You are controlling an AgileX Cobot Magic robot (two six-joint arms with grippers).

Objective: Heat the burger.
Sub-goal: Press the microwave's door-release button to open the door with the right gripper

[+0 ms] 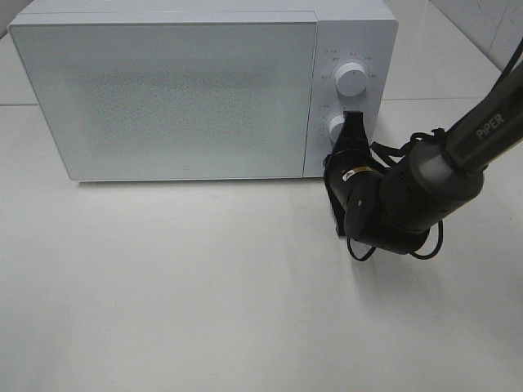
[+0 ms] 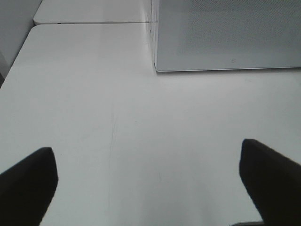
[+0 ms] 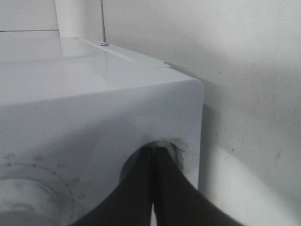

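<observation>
A plain white table [image 1: 204,310] carries a large white box-shaped microwave oven [image 1: 163,90], its wide speckled grey door [image 1: 163,94] closed flush against the control panel. The burger appears in no view, and whether it sits behind that clouded door cannot be told. From the right of the high view, the black jointed right arm [image 1: 458,155] reaches in to the panel, where the right gripper [image 1: 353,129] has its dark fingers pressed together, tips against the small round white lower knob [image 1: 334,126]; its wrist view shows the fingertips meeting at that knob's rim [image 3: 176,146]. The round white upper knob [image 1: 350,79] sits apart above it. The left gripper [image 2: 150,188] hangs with fingers [image 2: 28,183] spread wide over bare tabletop in front of the oven's corner, holding nothing.
</observation>
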